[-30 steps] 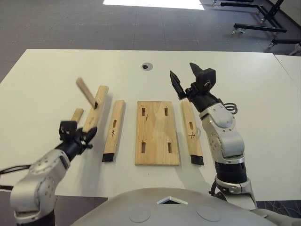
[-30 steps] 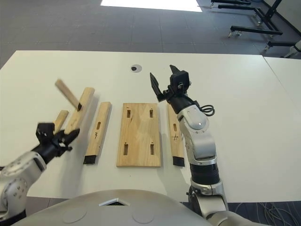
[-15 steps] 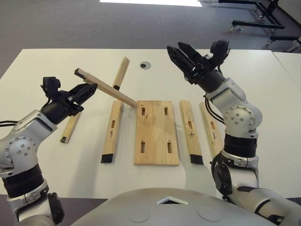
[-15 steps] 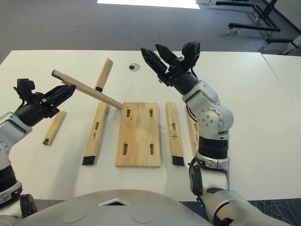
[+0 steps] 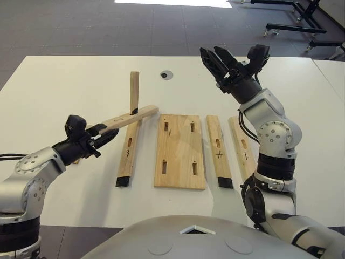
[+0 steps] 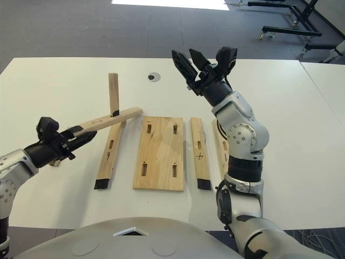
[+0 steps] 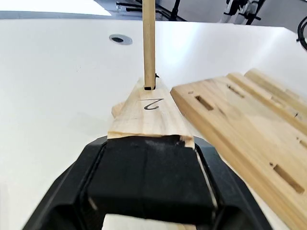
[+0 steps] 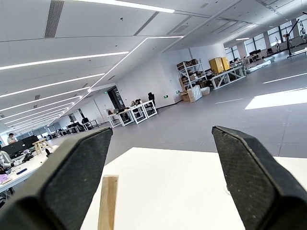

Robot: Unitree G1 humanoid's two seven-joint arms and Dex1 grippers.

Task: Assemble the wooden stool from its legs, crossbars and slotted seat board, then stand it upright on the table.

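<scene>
My left gripper (image 5: 101,133) is shut on the end of a wooden leg (image 5: 132,117) marked 2, held low over the table's left half. A thin crossbar (image 5: 133,90) stands upright in that leg's slot (image 7: 149,43). The leg's free end lies over a second leg (image 5: 128,152), which rests flat beside the slotted seat board (image 5: 180,151). Two more legs (image 5: 219,150) (image 5: 242,147) lie to the right of the board. My right gripper (image 5: 211,51) hangs open in the air above the far right of the board, with nothing between its fingers (image 8: 76,177).
A small round grommet (image 5: 168,75) sits in the white table (image 5: 64,86) behind the board. The table's far and right parts are bare. Dark floor and metal frames (image 5: 296,29) lie beyond the far edge.
The left gripper has risen a little and swung the leg flatter and closer to me, so the crossbar now points straight up. The right gripper has shifted slightly to the right, still open.
</scene>
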